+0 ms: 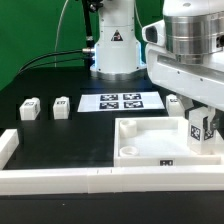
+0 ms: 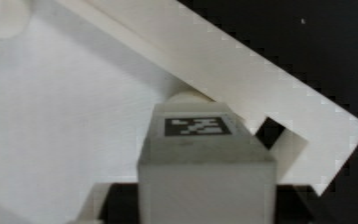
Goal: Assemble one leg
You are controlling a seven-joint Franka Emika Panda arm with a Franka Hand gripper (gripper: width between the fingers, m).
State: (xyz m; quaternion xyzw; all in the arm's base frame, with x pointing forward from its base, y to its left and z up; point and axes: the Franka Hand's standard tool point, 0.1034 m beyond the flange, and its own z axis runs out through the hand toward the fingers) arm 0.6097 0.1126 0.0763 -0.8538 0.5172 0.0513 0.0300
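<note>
My gripper [image 1: 203, 132] is shut on a leg [image 1: 202, 129], a small white block with a marker tag on its face, and holds it upright over the right end of the large white tray piece [image 1: 150, 145]. In the wrist view the leg [image 2: 204, 150] fills the lower middle between my dark fingers [image 2: 117, 203], its far end close to the tray piece's angled wall [image 2: 247, 70]. Two more legs [image 1: 29, 108] [image 1: 61, 105] lie on the table at the exterior view's left. Another leg [image 1: 175, 99] shows partly behind my arm.
The marker board [image 1: 121, 102] lies flat in the middle, in front of the robot base [image 1: 115, 50]. A long white border bar [image 1: 90, 180] runs along the front, with a corner piece [image 1: 8, 148] at the exterior view's left.
</note>
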